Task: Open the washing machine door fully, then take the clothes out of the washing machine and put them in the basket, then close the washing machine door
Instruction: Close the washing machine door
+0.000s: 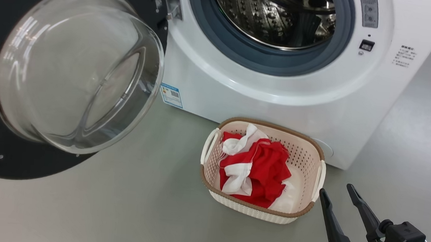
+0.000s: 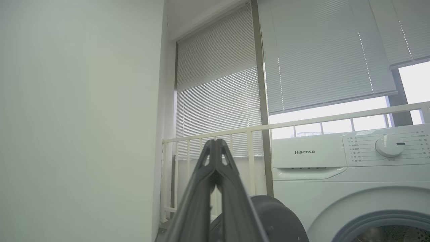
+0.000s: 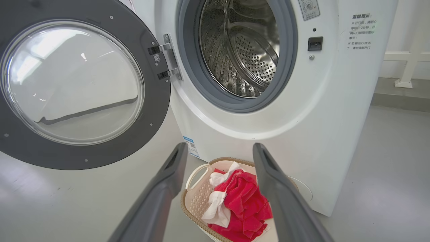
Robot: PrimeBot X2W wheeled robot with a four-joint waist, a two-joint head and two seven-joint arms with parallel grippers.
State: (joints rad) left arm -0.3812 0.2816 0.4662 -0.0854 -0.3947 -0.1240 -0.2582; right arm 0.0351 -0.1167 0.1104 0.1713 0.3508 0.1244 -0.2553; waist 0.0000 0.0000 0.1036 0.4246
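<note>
Closest to me, my right gripper [image 1: 336, 189] hangs with its two fingers spread wide and nothing in them, just beside the basket [image 1: 254, 213]. The clothes [image 1: 263, 167] lie heaped in the basket, red and white, soft and floppy. My left gripper [image 2: 215, 143] is pinched tight on nothing, up in the air and pointing at the window blinds [image 2: 218, 101].

Further on, the washing machine door [image 1: 23, 165] stands swung wide open to the left. I think it is hard and a bit heavy, and it swings only on its hinge [image 1: 170, 2]. The glass bowl [image 1: 77, 68] looks slippery, so I would push on the black rim, on the side far from the hinge.

Behind it is the washing machine [image 1: 278, 103]. The part of the drum [image 1: 277, 14] that I can see looks empty.
</note>
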